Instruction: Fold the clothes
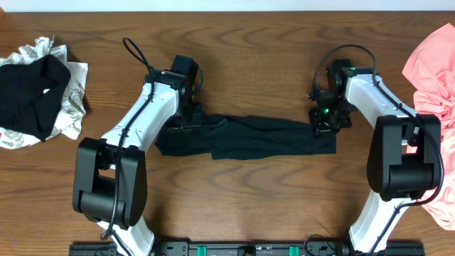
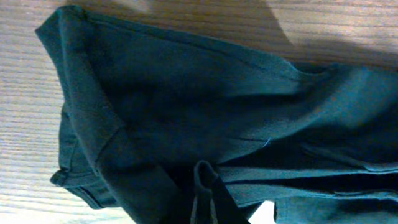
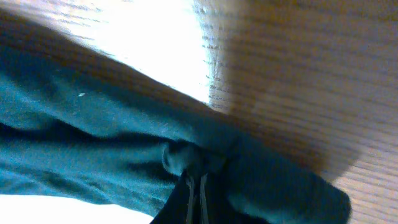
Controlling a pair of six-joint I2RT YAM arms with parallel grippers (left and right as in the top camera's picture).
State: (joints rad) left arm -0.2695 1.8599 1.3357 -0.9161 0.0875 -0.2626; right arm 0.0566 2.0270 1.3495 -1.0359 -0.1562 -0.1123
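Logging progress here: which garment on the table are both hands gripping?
The black shirt stretched across the middle, left hand and right hand pinching its ends. The pink tee at right and the black-and-white pile at left lie untouched.

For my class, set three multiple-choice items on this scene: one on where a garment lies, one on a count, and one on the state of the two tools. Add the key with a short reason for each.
1. Where does the salmon-pink tee lie in the overhead view?
A. at the far right
B. in the middle
C. at the far left

2. How many black garments show from overhead?
A. one
B. two
C. four

3. How do the left tool and the right tool stand?
A. both wide open
B. one open, one shut
C. both shut on the black shirt

Key:
1 A: the pink heap sits at the right edge.
2 B: the shirt is stretched out in the middle, and another black garment lies on the white-grey patterned piece at the left.
3 C: each wrist view shows dark fabric pinched between closed fingers.
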